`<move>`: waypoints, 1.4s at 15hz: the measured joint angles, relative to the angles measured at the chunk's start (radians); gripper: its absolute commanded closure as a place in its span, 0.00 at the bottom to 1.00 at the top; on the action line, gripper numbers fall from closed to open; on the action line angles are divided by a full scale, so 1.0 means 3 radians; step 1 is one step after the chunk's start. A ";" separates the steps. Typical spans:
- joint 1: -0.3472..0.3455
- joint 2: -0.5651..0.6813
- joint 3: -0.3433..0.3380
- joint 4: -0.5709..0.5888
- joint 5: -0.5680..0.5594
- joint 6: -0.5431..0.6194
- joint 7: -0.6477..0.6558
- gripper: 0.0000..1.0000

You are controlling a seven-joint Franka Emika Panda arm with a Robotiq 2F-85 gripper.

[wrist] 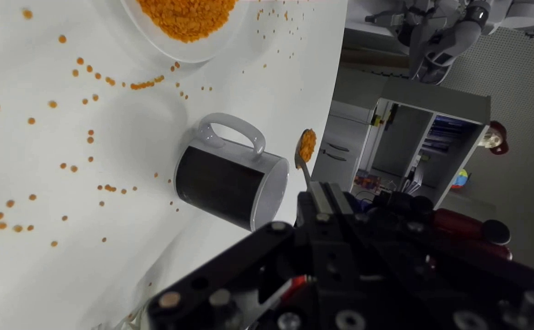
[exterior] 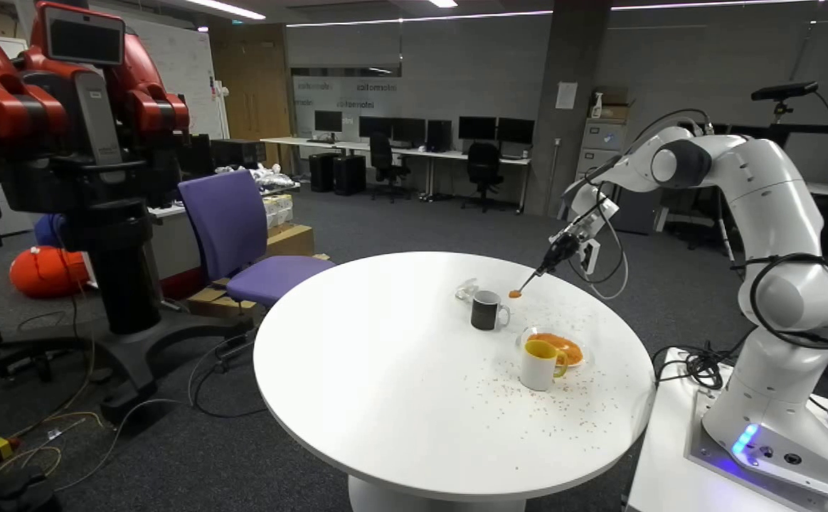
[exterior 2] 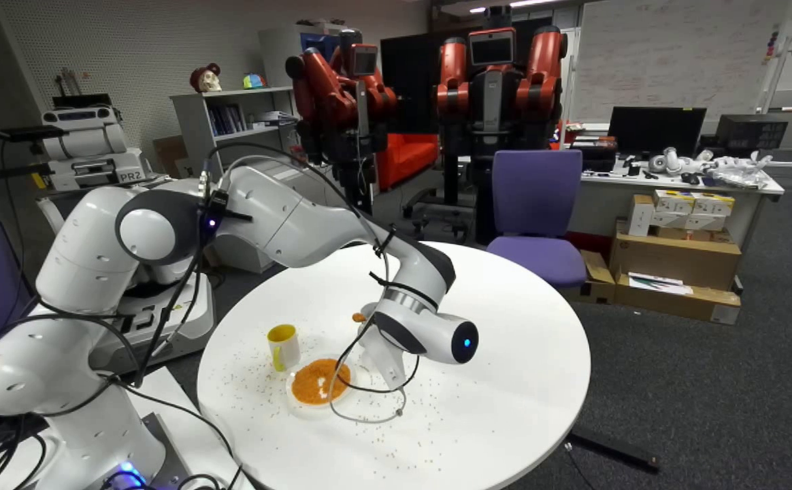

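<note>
By the gripper [wrist: 330, 198], with its fingers [wrist: 320, 198] almost together, a metal spoon [wrist: 305, 172] of orange lentils [wrist: 308, 145] is held above the table [exterior: 385, 355]. In the wrist view, a black-and-white mug [wrist: 221, 185] (upright) is seen at nine o'clock from the spoon, a plate [wrist: 200, 55] at eleven from the mug.

The spoon [wrist: 300, 161] has a decent heap of orange grains [wrist: 308, 144], held up in the air, handle clamped in the gripper [wrist: 327, 187] and sloping down left in an exterior view. Black-and-white mug [exterior: 485, 313] stands upright just left; white dish [wrist: 194, 52] of similar grains sits nearer, off right.
</note>
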 measured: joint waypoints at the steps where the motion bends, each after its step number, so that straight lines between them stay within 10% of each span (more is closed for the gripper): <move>1: 0.0007 0.0000 0.0000 0.0016 0.0020 0.0000 0.0016 0.99; 21: 0.0210 0.0013 -0.0002 0.0270 0.0129 0.0127 0.0372 0.99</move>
